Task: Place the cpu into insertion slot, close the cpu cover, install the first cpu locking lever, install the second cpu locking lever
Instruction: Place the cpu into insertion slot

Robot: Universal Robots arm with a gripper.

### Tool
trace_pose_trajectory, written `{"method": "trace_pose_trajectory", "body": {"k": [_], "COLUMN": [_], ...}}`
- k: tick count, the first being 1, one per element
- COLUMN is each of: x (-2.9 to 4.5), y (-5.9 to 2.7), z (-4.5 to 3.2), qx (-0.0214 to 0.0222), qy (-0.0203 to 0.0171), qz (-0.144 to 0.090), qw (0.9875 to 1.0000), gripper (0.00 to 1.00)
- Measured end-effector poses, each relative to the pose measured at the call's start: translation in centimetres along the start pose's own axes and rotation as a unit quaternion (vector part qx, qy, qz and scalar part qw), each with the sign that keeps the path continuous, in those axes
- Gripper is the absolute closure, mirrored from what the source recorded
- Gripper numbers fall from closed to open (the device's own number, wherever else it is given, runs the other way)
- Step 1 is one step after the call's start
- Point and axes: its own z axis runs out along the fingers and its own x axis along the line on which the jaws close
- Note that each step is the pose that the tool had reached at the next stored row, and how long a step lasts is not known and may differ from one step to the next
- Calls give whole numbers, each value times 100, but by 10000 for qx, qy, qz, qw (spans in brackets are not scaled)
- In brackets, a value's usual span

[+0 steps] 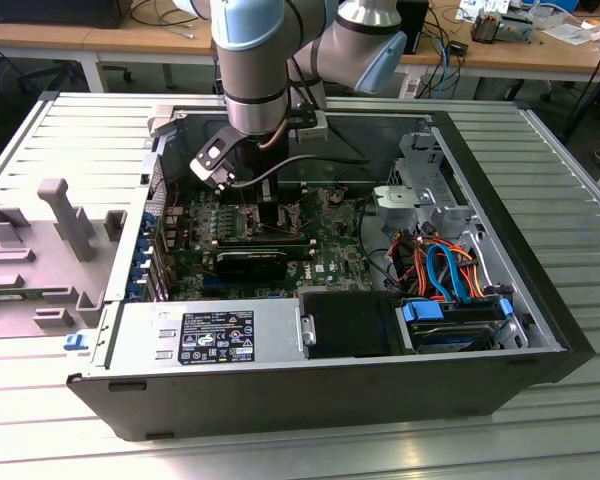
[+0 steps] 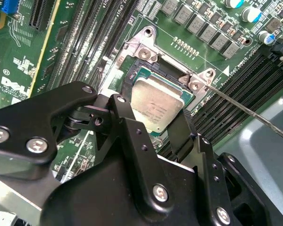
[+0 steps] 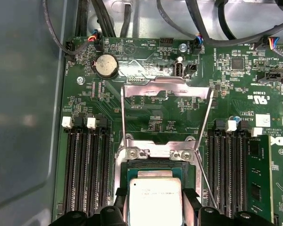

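My gripper [image 1: 270,212] reaches down into the open computer case over the motherboard. In both wrist views its two black fingers [image 2: 121,110] press on opposite edges of the cpu [image 2: 158,101], a silver-topped square chip. The cpu [image 3: 155,195] sits level in or just over the insertion slot [image 3: 155,165], a dark socket with a silver rim [image 2: 146,52]. The cpu cover [image 3: 167,89] stands swung open beyond the socket as a thin silver frame. A thin wire locking lever [image 2: 245,113] sticks out unlatched beside the socket.
Long black memory slots [image 3: 85,174] flank the socket, with a green memory stick [image 3: 257,174] on one side. A coin battery [image 3: 106,66] and cables lie beyond the cover. In the exterior view, the power supply [image 1: 215,335] and drive bay wiring [image 1: 450,280] fill the case's near side.
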Motion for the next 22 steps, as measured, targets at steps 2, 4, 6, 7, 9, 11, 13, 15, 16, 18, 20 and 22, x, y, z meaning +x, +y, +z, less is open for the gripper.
{"method": "trace_pose_trajectory", "body": {"k": [2,4,6,7,9,11,13,15,16,18,20,22], "x": [1,1,2,2,2,1,1,1,1,1,1,1], "y": [-1,-1,0,1,6,17,18,18,18,17,18,20], "z": [9,15,17,17,18,18,19,26,30,34,36,37], "qx": [0,1,1,1,2,4,4,5,5,6,6,6], "qy": [-2,-7,-16,-24,-43,-70,-78,-85,-87,-89,-89,-88], "qz": [3,18,27,32,44,61,70,76,83,91,97,97], "qw": [10000,10000,10000,10000,10000,10000,9999,9999,9999,9999,9999,9999], "gripper": [45,45,45,45,45,45,45,45,45,45,45,45]}}
